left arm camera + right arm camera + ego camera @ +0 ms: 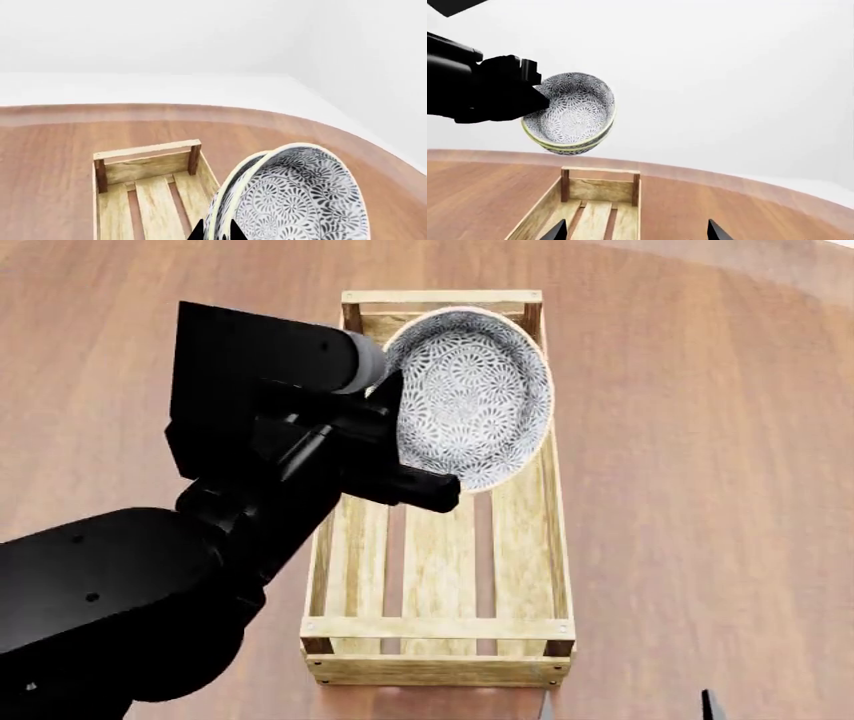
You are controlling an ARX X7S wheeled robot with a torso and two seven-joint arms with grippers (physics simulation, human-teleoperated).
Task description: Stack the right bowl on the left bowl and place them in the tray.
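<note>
White walls stand behind a big brown wood surface (694, 440) with a round edge.

On the surface, below the left pincer, lies the tray (534, 540). It is a long box of light wood with three slats on the bottom, low walls and dark posts at the corners. Nothing lies inside it.

Next in size is the big black left arm (200, 540). It reaches out over the tray.

At its end, the left pincer (215, 231) is pinching the rim of the two bowls. The right bowl (474, 390) sits inside the left bowl (554, 142), so they are stacked. The inside has a dark and white flower pattern. The rims are pale. The bowls are tipped up on their side. In the right wrist view they hang high in the air, well above the far end of the tray, not touching it.

Smallest are the two dark tips of the right pincer (635, 232). They are spread wide apart and hold nothing. The tray's near end lies just ahead of them.
</note>
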